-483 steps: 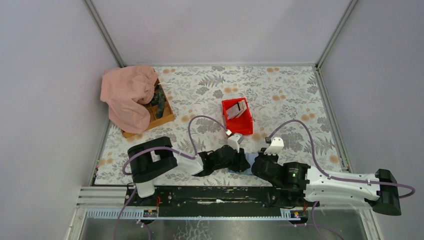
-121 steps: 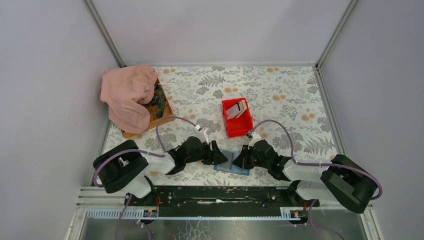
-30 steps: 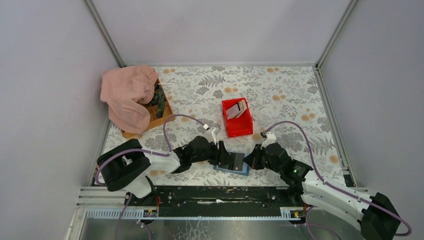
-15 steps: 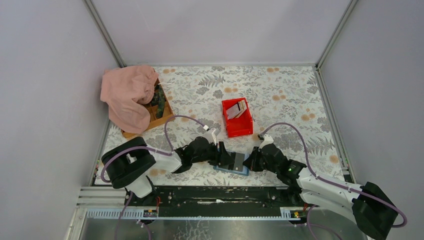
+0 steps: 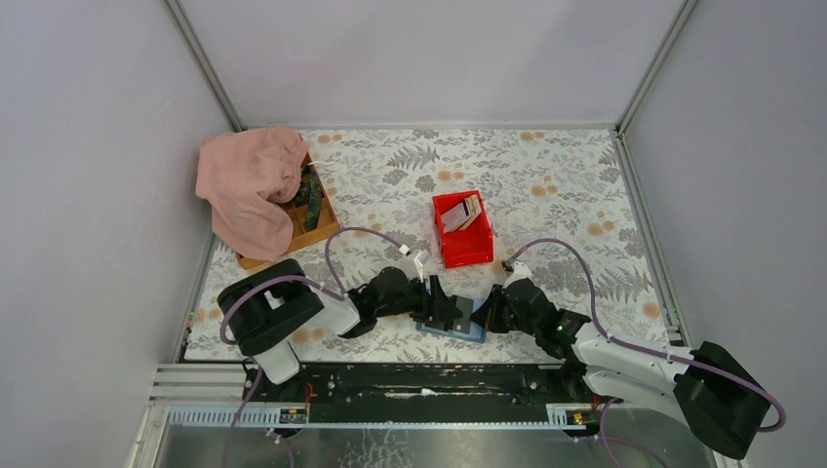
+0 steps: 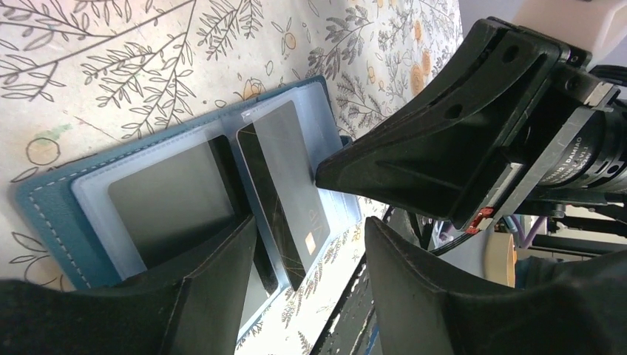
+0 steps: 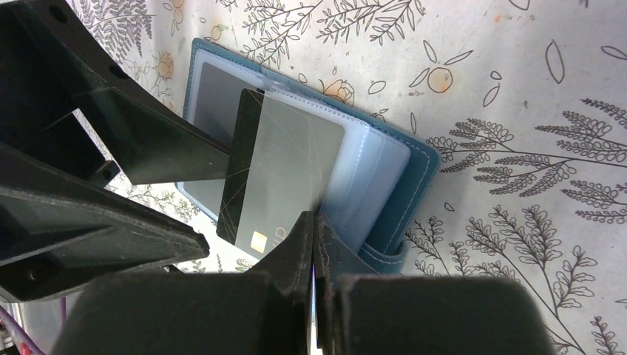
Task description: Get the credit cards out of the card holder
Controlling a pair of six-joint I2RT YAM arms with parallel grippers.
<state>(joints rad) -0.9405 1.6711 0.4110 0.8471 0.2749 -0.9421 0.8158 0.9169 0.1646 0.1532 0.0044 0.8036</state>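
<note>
The blue card holder lies open on the table near its front edge; it also shows in the left wrist view and the right wrist view. A dark credit card with a gold chip sticks partway out of a clear sleeve. My right gripper is shut on that card's near edge, at the holder's right side. My left gripper is open, with one finger resting on the holder's left page. Another dark card sits in the left sleeve.
A red bin holding a few cards stands just beyond the holder. A pink cloth drapes over a wooden box at the back left. The black rail runs along the front edge.
The left gripper has shifted a little right onto the holder's left page. The right gripper has stayed at the holder's right edge, its arm swung slightly.
</note>
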